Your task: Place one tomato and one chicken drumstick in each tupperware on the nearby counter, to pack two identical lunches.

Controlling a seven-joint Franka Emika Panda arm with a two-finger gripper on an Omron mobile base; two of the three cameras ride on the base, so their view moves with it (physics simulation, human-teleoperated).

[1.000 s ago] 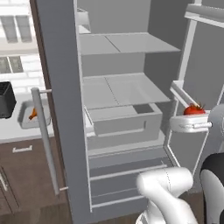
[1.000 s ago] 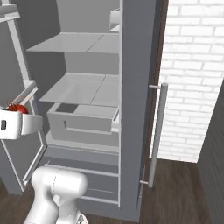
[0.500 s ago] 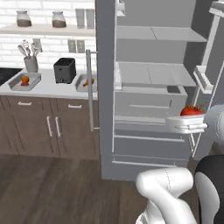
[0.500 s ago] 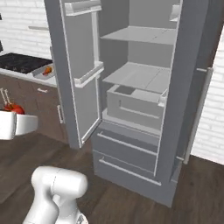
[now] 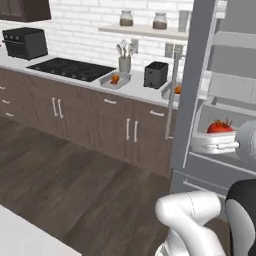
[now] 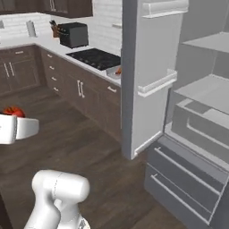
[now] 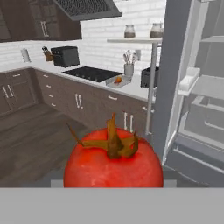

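Observation:
A red tomato (image 7: 113,164) with a dry green-brown stalk sits right in front of the hand camera and hides the fingertips. My gripper (image 5: 219,141) is shut on the tomato (image 5: 220,126), held at chest height beside the fridge; the tomato (image 6: 13,111) also tops the white hand at the left. A shallow grey tupperware (image 5: 116,80) with a small orange item lies on the counter (image 5: 137,89) left of the toaster. A second tupperware (image 5: 172,90) is partly hidden by the fridge door edge. No chicken drumstick can be told apart.
The open fridge (image 6: 197,112) stands at the right, its door (image 6: 147,76) swung out toward the counter. On the counter are a black stovetop (image 5: 70,69), a toaster (image 5: 155,75), a utensil holder (image 5: 125,64) and a black oven box (image 5: 25,42). Dark wooden floor lies in front.
The whole picture has swung from the fridge interior toward the kitchen counter, so the base has moved. The tomato has stayed in the gripper throughout.

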